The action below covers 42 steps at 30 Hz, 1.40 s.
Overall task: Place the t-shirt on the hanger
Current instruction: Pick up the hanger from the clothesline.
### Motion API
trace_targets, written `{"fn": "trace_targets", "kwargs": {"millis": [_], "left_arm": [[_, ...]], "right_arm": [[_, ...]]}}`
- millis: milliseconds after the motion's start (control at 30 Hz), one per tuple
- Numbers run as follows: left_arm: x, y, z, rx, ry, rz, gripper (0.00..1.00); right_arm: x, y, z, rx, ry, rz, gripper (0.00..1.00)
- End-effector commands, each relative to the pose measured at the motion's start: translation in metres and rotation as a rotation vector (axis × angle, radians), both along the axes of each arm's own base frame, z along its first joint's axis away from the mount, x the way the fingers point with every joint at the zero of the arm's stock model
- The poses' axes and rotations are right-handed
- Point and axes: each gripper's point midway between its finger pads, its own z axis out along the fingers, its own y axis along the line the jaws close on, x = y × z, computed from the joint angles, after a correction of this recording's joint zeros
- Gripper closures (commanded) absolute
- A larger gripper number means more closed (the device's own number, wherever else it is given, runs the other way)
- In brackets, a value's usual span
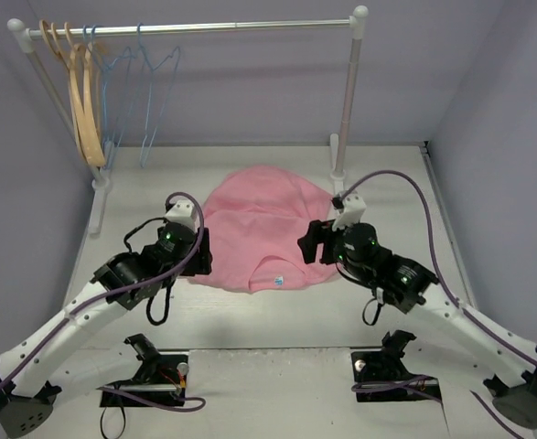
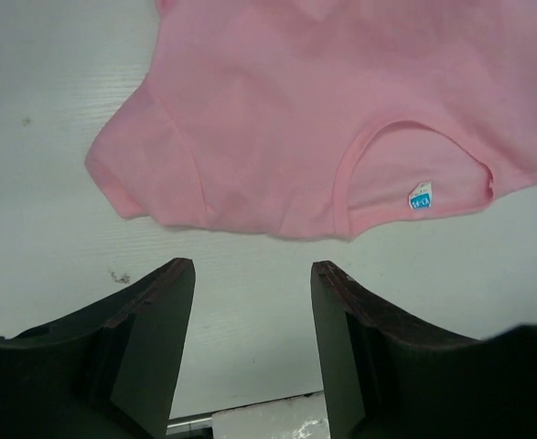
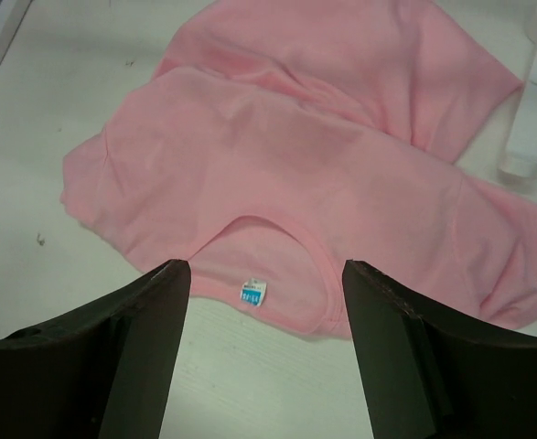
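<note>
Hovering with jaws apart, left hand [image 2: 252,268] empty, right hand [image 3: 266,267] empty, t-shirt [image 1: 259,219] lying between.

White table [image 1: 277,315], matte, a few dark specks [image 2: 119,275] near sleeve. Pink shirt [image 1: 263,229] lies on it at centre, straight ahead of me, neck toward me, white label [image 1: 278,281] showing inside neck. Near part flat, far part rumpled and folded over. Rack [image 1: 349,101] stands on table behind shirt, its right foot just beside shirt's far edge.
</note>
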Motion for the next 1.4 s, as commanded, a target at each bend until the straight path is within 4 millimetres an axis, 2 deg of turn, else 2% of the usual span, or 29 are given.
{"fn": "trace_targets", "kwargs": {"millis": [0,33,67,100,167,200,267,300,367,400,467,500,533,600,633,667,733,800,967,1367], "left_arm": [[0.011,0.008,0.035,0.018,-0.037,0.077,0.47],[0.014,0.008,0.048,0.021,-0.053,0.079,0.47],[0.016,0.009,0.053,0.059,-0.043,0.075,0.47],[0.024,0.009,0.091,0.024,-0.112,0.096,0.47],[0.035,0.01,0.119,0.067,-0.16,0.095,0.47],[0.043,0.017,0.156,0.052,-0.24,0.131,0.47],[0.057,0.018,0.178,0.102,-0.283,0.125,0.46],[0.065,0.026,0.204,0.068,-0.326,0.147,0.46],[0.081,0.018,0.212,0.038,-0.324,0.098,0.46],[0.092,0.033,0.217,0.031,-0.328,0.144,0.46],[0.109,0.036,0.229,0.01,-0.339,0.133,0.46],[0.126,0.046,0.224,0.028,-0.319,0.166,0.46],[0.131,0.051,0.238,0.029,-0.349,0.164,0.46],[0.15,0.059,0.236,0.05,-0.335,0.172,0.46],[0.155,0.062,0.246,0.061,-0.363,0.168,0.46],[0.159,0.066,0.248,0.068,-0.368,0.174,0.46],[0.173,0.077,0.247,0.083,-0.369,0.198,0.46],[0.184,0.082,0.241,0.092,-0.36,0.205,0.46],[0.205,0.11,0.231,0.143,-0.346,0.267,0.46],[0.23,0.104,0.199,0.158,-0.303,0.216,0.46]], "right_arm": [[0.029,0.019,0.031,0.013,-0.087,-0.026,0.31],[0.031,0.023,0.035,0.017,-0.092,-0.019,0.31],[0.033,0.03,0.03,0.007,-0.081,0.004,0.31],[0.034,0.033,0.032,0.014,-0.084,0.013,0.31],[0.034,0.041,0.03,0.028,-0.083,0.043,0.3],[0.033,0.043,0.027,0.027,-0.076,0.051,0.3],[0.03,0.044,0.022,0.021,-0.061,0.067,0.3],[0.028,0.044,0.02,0.018,-0.055,0.073,0.3],[0.024,0.042,0.018,0.018,-0.053,0.084,0.3],[0.022,0.042,0.019,0.019,-0.051,0.098,0.3],[0.015,0.042,0.021,0.028,-0.055,0.126,0.3],[0.014,0.042,0.023,0.03,-0.063,0.136,0.29],[0.01,0.039,0.022,0.023,-0.058,0.142,0.29],[0.006,0.036,0.019,0.007,-0.053,0.155,0.29],[0.004,0.034,0.021,0.008,-0.058,0.158,0.29],[0.003,0.033,0.021,0.006,-0.061,0.161,0.29],[0.001,0.033,0.023,0.005,-0.072,0.176,0.29],[-0.001,0.032,0.022,0.0,-0.072,0.182,0.28],[-0.003,0.031,0.023,-0.004,-0.083,0.199,0.28],[-0.008,0.031,0.017,0.006,-0.082,0.212,0.28]]}}
